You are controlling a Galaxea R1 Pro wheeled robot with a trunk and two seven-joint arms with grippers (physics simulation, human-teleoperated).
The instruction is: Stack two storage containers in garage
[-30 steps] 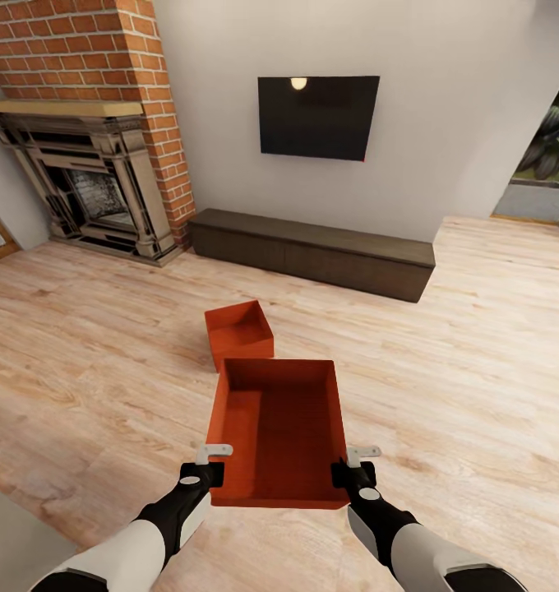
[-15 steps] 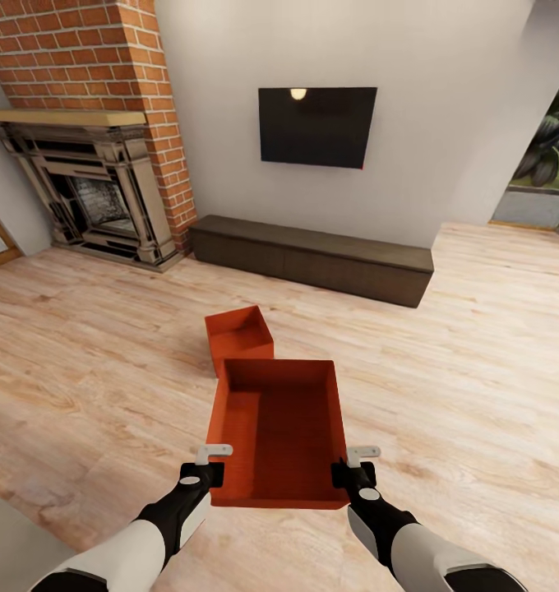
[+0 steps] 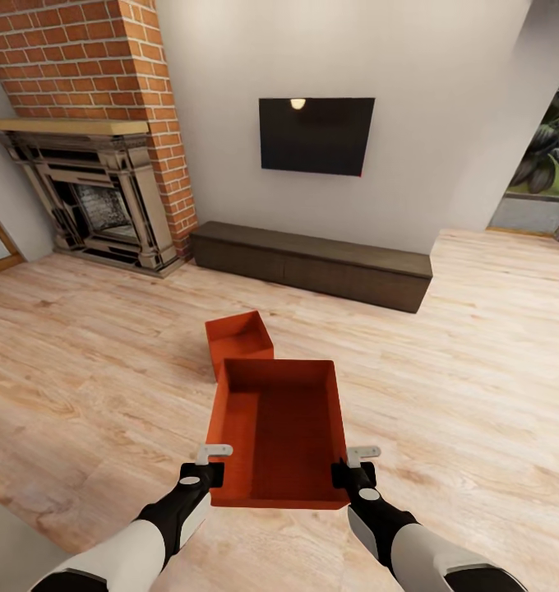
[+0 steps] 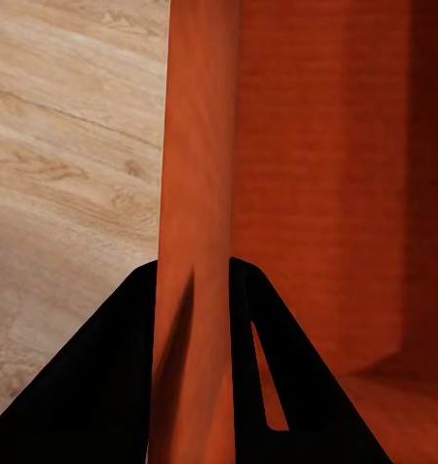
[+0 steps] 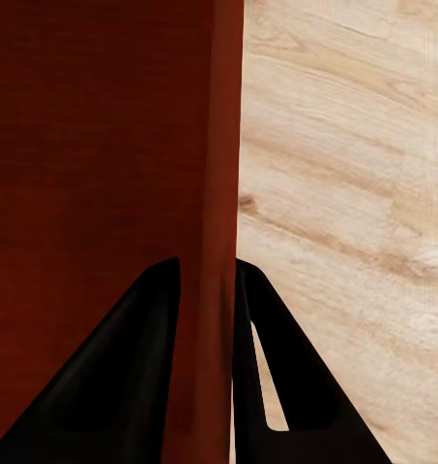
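— So, how far along is it?

— Barely started, I'd say; we're in the living room, wood planks [image 3: 477,345] underfoot, and there's no garage in sight.

— What's it got?

— One orange-red storage bin [image 3: 279,432], held up between both arms on the near side of the low bench [image 3: 312,261]; the left gripper [image 3: 211,467] is clamped on the bin's left wall near its nearest corner, and the right gripper [image 3: 355,467] is clamped on the right wall likewise. From the left wrist camera you can see the dark fingers [image 4: 131,387] either side of the wall, pinching it; the right wrist camera shows the same.

— And the other one?

— The second bin [image 3: 238,339] sits on the planks, between the held bin and the bench, off to the fireplace [image 3: 90,197] side; nothing is touching it.

— So what's left?

— Nearly all of it, I reckon; carry this bin to the garage, set it on the concrete, come back for the second, and stack it on top.
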